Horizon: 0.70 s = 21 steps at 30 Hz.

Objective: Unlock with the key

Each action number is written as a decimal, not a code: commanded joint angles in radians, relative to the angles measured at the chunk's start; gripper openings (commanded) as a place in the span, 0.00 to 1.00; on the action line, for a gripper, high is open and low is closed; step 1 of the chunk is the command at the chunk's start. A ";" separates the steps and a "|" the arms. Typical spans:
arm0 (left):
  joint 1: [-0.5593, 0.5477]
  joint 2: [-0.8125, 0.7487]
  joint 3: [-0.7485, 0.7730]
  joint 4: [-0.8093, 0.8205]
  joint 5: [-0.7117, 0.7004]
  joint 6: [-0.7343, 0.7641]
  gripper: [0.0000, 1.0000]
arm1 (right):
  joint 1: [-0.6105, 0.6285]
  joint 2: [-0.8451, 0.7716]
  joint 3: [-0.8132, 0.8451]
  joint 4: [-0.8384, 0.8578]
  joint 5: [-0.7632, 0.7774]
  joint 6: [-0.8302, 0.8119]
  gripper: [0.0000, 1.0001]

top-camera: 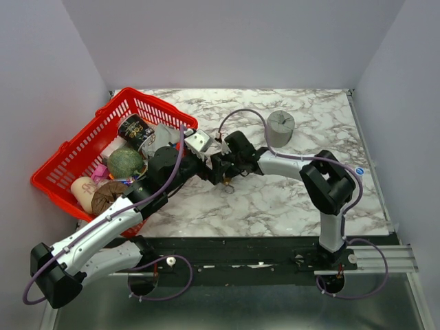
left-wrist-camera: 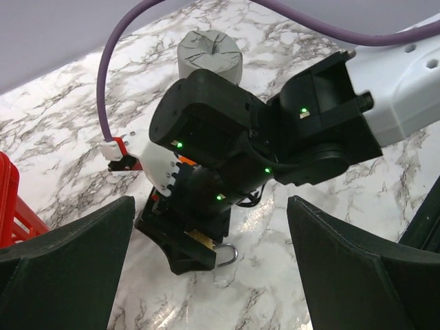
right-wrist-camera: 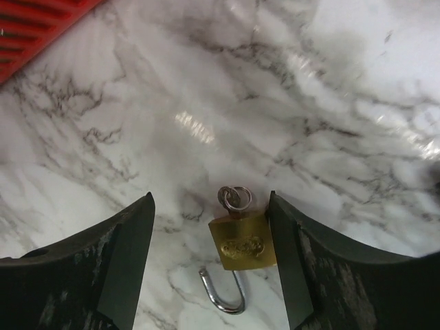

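Marble-patterned table [top-camera: 289,192] fills the scene, with a red basket [top-camera: 82,137] of oddments at its left and a grey roll [top-camera: 280,127] towards the back. Both arms meet near the middle.

The right gripper [right-wrist-camera: 211,206] points down at the table with its jaws spread. The brass padlock [right-wrist-camera: 242,240] lies flat between them, hard against the finger on the right of the wrist view and well apart from the other. The key [right-wrist-camera: 234,198] sits at the lock's keyway end, in the open gap between the jaws and nearer the same finger. Only small metal loops show there, so I take it to be seated in the lock, though the view does not settle that. The shackle [right-wrist-camera: 223,295] curls out at the opposite end, and its free leg appears to stand clear of the body.

The left gripper [left-wrist-camera: 210,227] hovers beside the right one, jaws spread wide and holding nothing.

By my judgement the step in hand is the turn of the key, or the check that the turn has worked. If the lock is not sprung, the next move calls for one pair of jaws to pin the brass body while the other pinches the tiny key head and twists. The head offers little to grip and the lock could skate on the smooth table.
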 commanded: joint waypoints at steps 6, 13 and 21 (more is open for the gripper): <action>0.004 0.016 0.015 -0.019 -0.031 0.013 0.99 | 0.032 -0.231 -0.179 0.050 -0.031 0.005 0.80; 0.004 0.030 0.016 -0.018 -0.024 0.010 0.99 | 0.057 -0.294 -0.248 0.047 -0.051 0.055 0.80; 0.004 0.043 0.015 -0.019 -0.019 0.007 0.99 | 0.092 -0.238 -0.274 0.081 -0.088 0.094 0.80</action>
